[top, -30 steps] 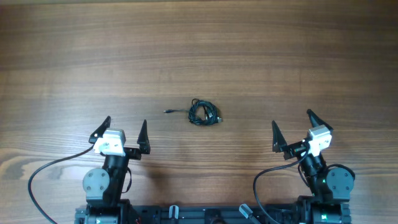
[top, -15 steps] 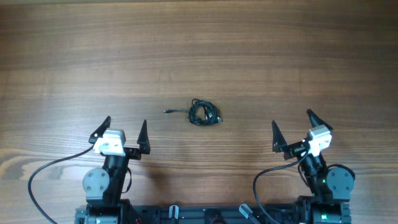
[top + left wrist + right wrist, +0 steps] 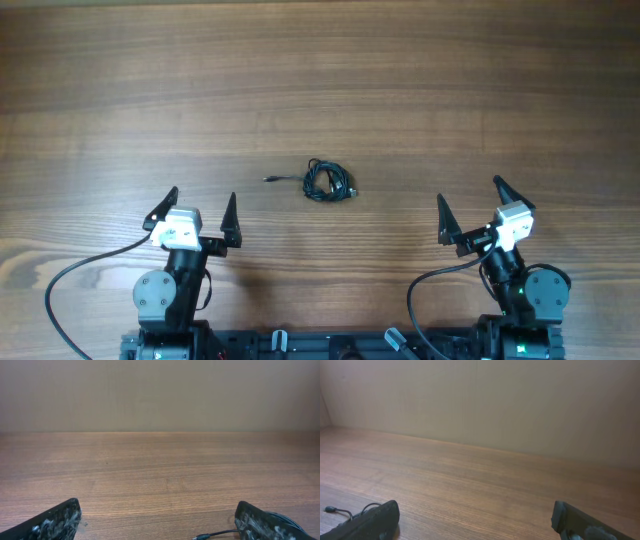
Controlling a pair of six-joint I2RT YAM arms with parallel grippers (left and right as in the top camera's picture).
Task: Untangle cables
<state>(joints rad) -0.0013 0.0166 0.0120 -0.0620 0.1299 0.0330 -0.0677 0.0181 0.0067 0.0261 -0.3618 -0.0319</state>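
Observation:
The cables [image 3: 328,181] lie as a small knotted black bundle in the middle of the wooden table, with one thin strand ending in a plug [image 3: 268,180] reaching left. My left gripper [image 3: 198,208] rests near the front left, open and empty, well short of the bundle. My right gripper [image 3: 468,205] sits at the front right, also open and empty. In the left wrist view the plug end [image 3: 201,536] shows beside the right fingertip [image 3: 252,520]. In the right wrist view a strand [image 3: 335,510] peeks out past the left fingertip [image 3: 377,517].
The wooden table [image 3: 320,80] stretches bare behind the bundle. Thick black arm cables [image 3: 70,275] loop at the front left, and another [image 3: 425,285] at the front right, beside the arm bases [image 3: 160,295]. A plain wall [image 3: 160,395] rises behind the table.

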